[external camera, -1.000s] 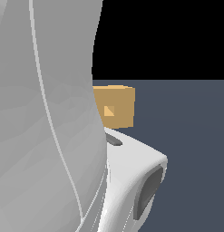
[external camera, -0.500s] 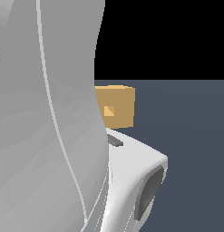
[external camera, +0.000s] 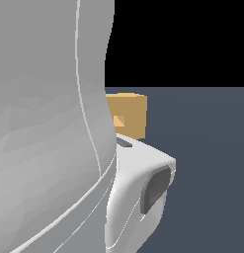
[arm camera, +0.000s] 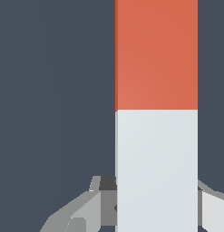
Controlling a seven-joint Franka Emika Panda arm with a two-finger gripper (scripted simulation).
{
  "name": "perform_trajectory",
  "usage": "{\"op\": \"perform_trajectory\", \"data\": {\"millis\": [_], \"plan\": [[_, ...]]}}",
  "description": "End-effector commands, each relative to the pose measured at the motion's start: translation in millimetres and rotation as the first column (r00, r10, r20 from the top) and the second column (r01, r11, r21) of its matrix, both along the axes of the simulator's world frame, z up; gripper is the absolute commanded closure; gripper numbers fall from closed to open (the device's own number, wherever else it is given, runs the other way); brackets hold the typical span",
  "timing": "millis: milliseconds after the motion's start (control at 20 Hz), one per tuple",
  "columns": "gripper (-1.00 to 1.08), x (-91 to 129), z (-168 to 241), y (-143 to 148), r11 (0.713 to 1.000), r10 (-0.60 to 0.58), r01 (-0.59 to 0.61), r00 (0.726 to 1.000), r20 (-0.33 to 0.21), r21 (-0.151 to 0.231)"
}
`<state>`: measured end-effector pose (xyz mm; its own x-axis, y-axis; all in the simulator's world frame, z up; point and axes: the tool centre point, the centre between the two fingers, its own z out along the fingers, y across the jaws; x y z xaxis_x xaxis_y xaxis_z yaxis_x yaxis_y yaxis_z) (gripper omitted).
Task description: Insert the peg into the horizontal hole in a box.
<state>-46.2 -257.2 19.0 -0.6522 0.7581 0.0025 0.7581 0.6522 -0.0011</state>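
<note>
Where the wrist view shows it, the grey-white two-fingered gripper (arm camera: 156, 204) is clenched on the white end of the straight square-section orange-red and white peg (arm camera: 156, 113), one finger at each side. Exterior view: tan cube box (external camera: 129, 114) on the dark blue-grey floor (external camera: 207, 148), its small square hole (external camera: 119, 120) visible, partly hidden behind the large white robot arm (external camera: 49, 138).

Flat dark slate-blue table (external camera: 207, 148), no markings. Tan box (external camera: 131, 116) sits directly on it near the far edge, partly hidden.
</note>
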Motion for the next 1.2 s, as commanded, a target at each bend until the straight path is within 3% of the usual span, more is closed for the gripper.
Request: {"op": "perform_trajectory", "data": {"millis": [0, 550, 1150], "plan": [[1.08, 1, 3, 9, 1.000, -0.015, 0.015, 1.000, 0.002, -0.001], [1.08, 6, 18, 79, 0.990, -0.142, 0.142, 0.990, 0.002, -0.001], [1.08, 29, 38, 170, 0.952, -0.305, 0.305, 0.952, 0.002, -0.001]]}}
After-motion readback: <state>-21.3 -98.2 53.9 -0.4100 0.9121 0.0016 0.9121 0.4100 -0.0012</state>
